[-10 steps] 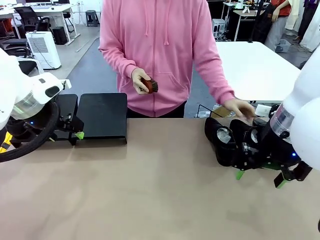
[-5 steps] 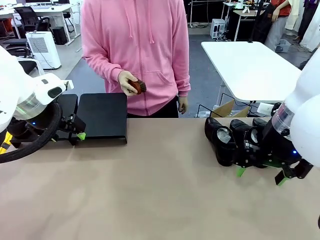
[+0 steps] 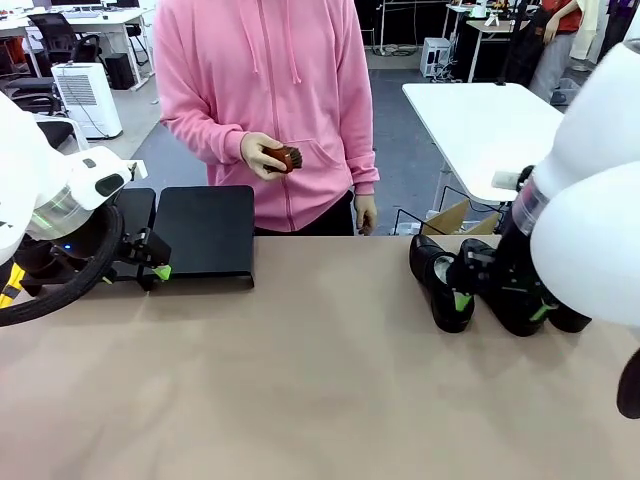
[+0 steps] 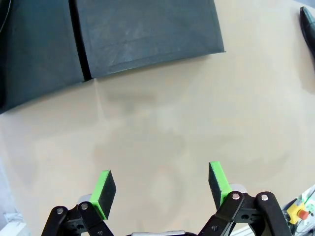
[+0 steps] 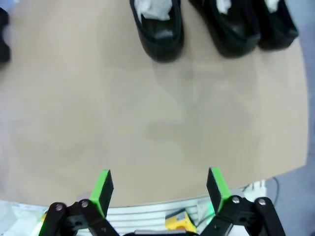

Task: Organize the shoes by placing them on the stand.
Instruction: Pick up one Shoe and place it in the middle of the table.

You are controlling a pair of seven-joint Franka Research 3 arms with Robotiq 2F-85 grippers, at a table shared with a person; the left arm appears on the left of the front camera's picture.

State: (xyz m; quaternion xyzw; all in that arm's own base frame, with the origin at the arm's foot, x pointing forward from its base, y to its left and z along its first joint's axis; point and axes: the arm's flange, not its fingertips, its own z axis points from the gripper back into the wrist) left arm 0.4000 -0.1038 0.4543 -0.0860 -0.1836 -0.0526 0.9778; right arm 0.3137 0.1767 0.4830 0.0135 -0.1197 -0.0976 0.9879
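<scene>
Now I see the left claw released at the edge of the stand, the right claw released beside the shoes; the counter between lies open.

No legible text, brand, number or sign in any view. Surfaces checked: the shoes, glossy black; the stand, matte black; the person's pink hoodie. All plain as seen. Yellow box below the worktop edge in the right wrist view: any marking on it is too small to read.
</scene>
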